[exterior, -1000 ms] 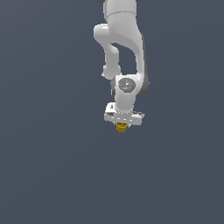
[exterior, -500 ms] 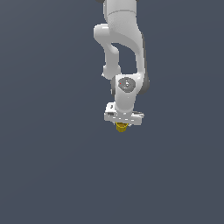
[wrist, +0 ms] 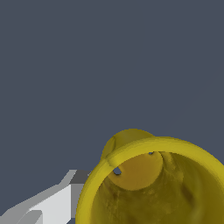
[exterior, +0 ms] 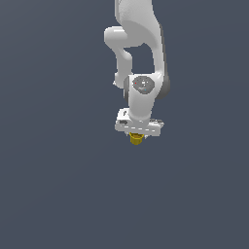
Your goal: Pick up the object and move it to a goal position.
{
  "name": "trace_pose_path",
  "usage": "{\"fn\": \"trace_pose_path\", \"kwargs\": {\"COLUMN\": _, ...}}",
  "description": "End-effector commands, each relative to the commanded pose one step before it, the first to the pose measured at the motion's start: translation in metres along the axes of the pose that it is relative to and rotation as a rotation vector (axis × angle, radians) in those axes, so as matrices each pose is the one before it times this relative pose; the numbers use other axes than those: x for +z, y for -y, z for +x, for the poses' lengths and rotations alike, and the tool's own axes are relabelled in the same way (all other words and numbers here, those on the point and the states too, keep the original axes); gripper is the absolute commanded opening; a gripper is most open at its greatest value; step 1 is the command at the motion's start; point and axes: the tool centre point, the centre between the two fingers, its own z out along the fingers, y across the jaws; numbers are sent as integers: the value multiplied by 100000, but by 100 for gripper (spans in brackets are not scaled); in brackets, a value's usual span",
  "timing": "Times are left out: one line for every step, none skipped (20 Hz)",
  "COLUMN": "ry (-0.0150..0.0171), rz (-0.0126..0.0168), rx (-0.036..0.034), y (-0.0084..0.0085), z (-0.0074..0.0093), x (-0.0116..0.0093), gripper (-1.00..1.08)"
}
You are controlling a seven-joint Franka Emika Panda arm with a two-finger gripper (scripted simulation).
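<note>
Exterior view, centre of frame: my white gripper (exterior: 136,134) is closed on the small yellow cup-shaped cylinder (exterior: 136,139), which hangs just beneath it. I judge it light, rigid and thin-walled; its wider rim (wrist: 144,148) should stop slipping.

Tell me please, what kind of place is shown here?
Probably a bare simulated test scene, not a real room: a flat, featureless grey background, a smooth rendered white arm, and only a yellow cup under its claw.
</note>
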Motion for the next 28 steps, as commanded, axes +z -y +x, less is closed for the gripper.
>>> {"fn": "trace_pose_path", "kwargs": {"ry": -195, "rz": 55, "rx": -2, "y": 177, "z": 594, "x": -2034, "gripper": -100}}
{"fn": "trace_pose_path", "kwargs": {"ry": 0, "rz": 0, "rx": 0, "y": 76, "z": 253, "x": -879, "gripper": -100}}
{"fn": "trace_pose_path", "kwargs": {"ry": 0, "rz": 0, "rx": 0, "y": 80, "z": 267, "x": -925, "gripper": -100}}
{"fn": "trace_pose_path", "kwargs": {"ry": 0, "rz": 0, "rx": 0, "y": 83, "z": 279, "x": -964, "gripper": -100}}
{"fn": "trace_pose_path", "kwargs": {"ry": 0, "rz": 0, "rx": 0, "y": 87, "z": 290, "x": -995, "gripper": -100}}
{"fn": "trace_pose_path", "kwargs": {"ry": 0, "rz": 0, "rx": 0, "y": 89, "z": 298, "x": -1017, "gripper": -100}}
{"fn": "trace_pose_path", "kwargs": {"ry": 0, "rz": 0, "rx": 0, "y": 89, "z": 299, "x": -1016, "gripper": -100}}
{"fn": "trace_pose_path", "kwargs": {"ry": 0, "rz": 0, "rx": 0, "y": 90, "z": 300, "x": -1011, "gripper": -100}}
{"fn": "trace_pose_path", "kwargs": {"ry": 0, "rz": 0, "rx": 0, "y": 90, "z": 301, "x": -1007, "gripper": -100}}
{"fn": "trace_pose_path", "kwargs": {"ry": 0, "rz": 0, "rx": 0, "y": 90, "z": 301, "x": -1002, "gripper": -100}}
{"fn": "trace_pose_path", "kwargs": {"ry": 0, "rz": 0, "rx": 0, "y": 90, "z": 302, "x": -997, "gripper": -100}}
{"fn": "trace_pose_path", "kwargs": {"ry": 0, "rz": 0, "rx": 0, "y": 90, "z": 303, "x": -991, "gripper": -100}}
{"fn": "trace_pose_path", "kwargs": {"ry": 0, "rz": 0, "rx": 0, "y": 91, "z": 304, "x": -986, "gripper": -100}}
{"fn": "trace_pose_path", "kwargs": {"ry": 0, "rz": 0, "rx": 0, "y": 91, "z": 305, "x": -980, "gripper": -100}}
{"fn": "trace_pose_path", "kwargs": {"ry": 0, "rz": 0, "rx": 0, "y": 91, "z": 305, "x": -974, "gripper": -100}}
{"fn": "trace_pose_path", "kwargs": {"ry": 51, "rz": -25, "rx": 39, "y": 74, "z": 326, "x": -932, "gripper": -100}}
{"fn": "trace_pose_path", "kwargs": {"ry": 0, "rz": 0, "rx": 0, "y": 91, "z": 307, "x": -959, "gripper": -100}}
{"fn": "trace_pose_path", "kwargs": {"ry": 0, "rz": 0, "rx": 0, "y": 89, "z": 301, "x": -929, "gripper": -100}}
{"fn": "trace_pose_path", "kwargs": {"ry": 0, "rz": 0, "rx": 0, "y": 87, "z": 291, "x": -891, "gripper": -100}}
{"fn": "trace_pose_path", "kwargs": {"ry": 0, "rz": 0, "rx": 0, "y": 84, "z": 283, "x": -855, "gripper": -100}}
{"fn": "trace_pose_path", "kwargs": {"ry": 0, "rz": 0, "rx": 0, "y": 82, "z": 274, "x": -822, "gripper": -100}}
{"fn": "trace_pose_path", "kwargs": {"ry": 0, "rz": 0, "rx": 0, "y": 79, "z": 267, "x": -791, "gripper": -100}}
{"fn": "trace_pose_path", "kwargs": {"ry": 0, "rz": 0, "rx": 0, "y": 77, "z": 260, "x": -761, "gripper": -100}}
{"fn": "trace_pose_path", "kwargs": {"ry": 0, "rz": 0, "rx": 0, "y": 75, "z": 253, "x": -733, "gripper": -100}}
{"fn": "trace_pose_path", "kwargs": {"ry": 0, "rz": 0, "rx": 0, "y": 73, "z": 247, "x": -705, "gripper": -100}}
{"fn": "trace_pose_path", "kwargs": {"ry": 0, "rz": 0, "rx": 0, "y": 71, "z": 240, "x": -677, "gripper": -100}}
{"fn": "trace_pose_path", "kwargs": {"ry": 0, "rz": 0, "rx": 0, "y": 67, "z": 226, "x": -630, "gripper": -100}}
{"fn": "trace_pose_path", "kwargs": {"ry": 0, "rz": 0, "rx": 0, "y": 62, "z": 210, "x": -578, "gripper": -100}}
